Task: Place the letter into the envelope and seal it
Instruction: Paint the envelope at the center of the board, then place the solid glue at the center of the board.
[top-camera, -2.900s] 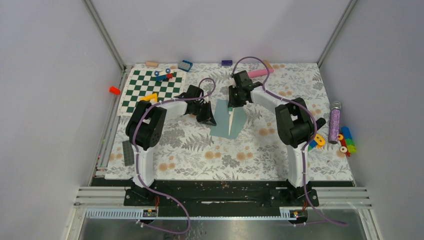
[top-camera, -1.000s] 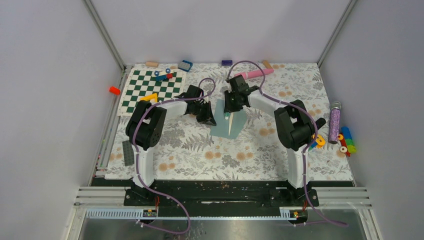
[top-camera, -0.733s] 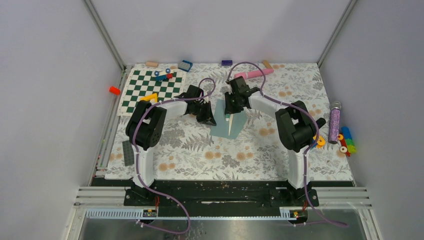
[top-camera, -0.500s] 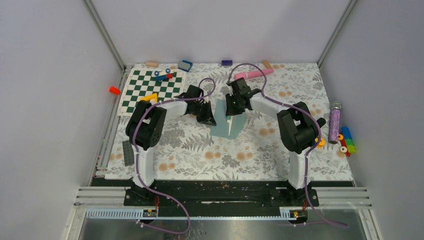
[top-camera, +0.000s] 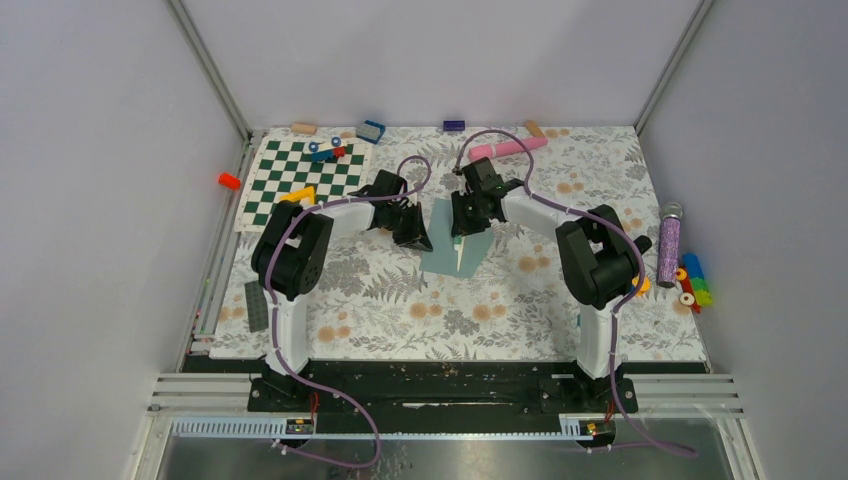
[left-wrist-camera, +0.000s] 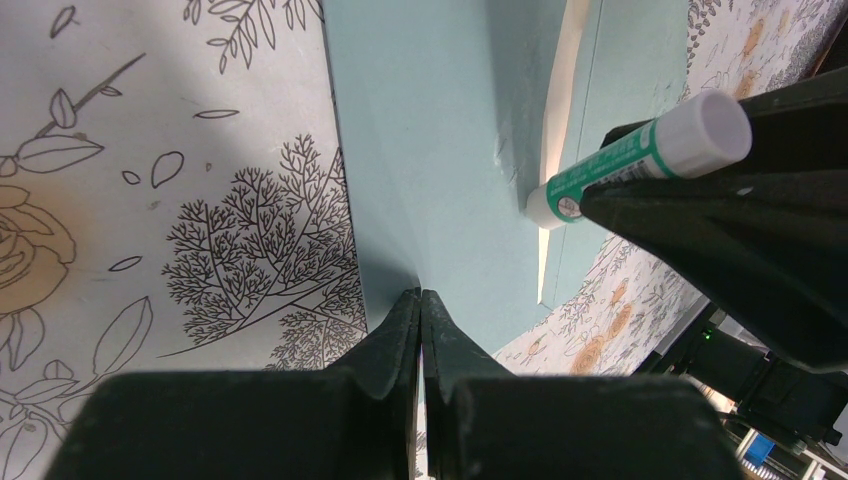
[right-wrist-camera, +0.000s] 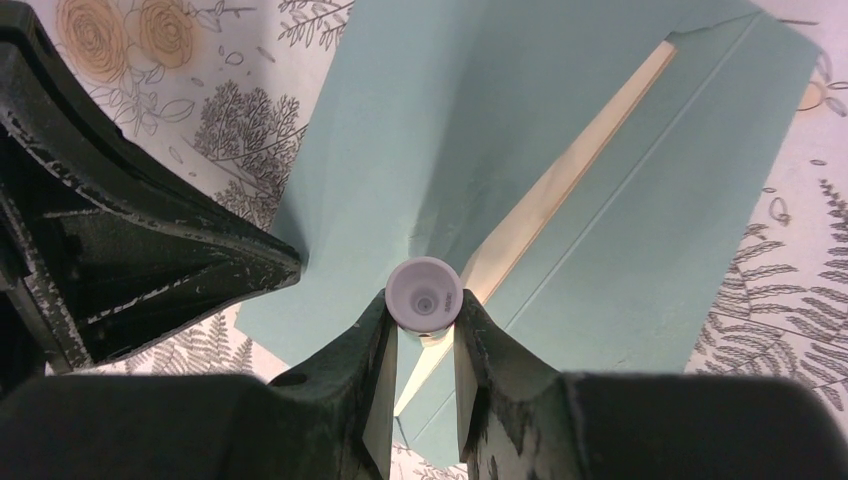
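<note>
Floral mat (top-camera: 400, 300) — left gripper (left-wrist-camera: 420, 298) pinches envelope (left-wrist-camera: 440, 120) edge; right gripper (right-wrist-camera: 423, 305), pointing down, clamps glue stick (left-wrist-camera: 620, 160).

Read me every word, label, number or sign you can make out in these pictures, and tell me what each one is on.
No text can be read.
Green-and-white glue stick in the right gripper: a small round mark on its green label, too blurred to read.
Grey-teal paper envelope, cream letter, green-and-white chequered board: no writing visible.
</note>
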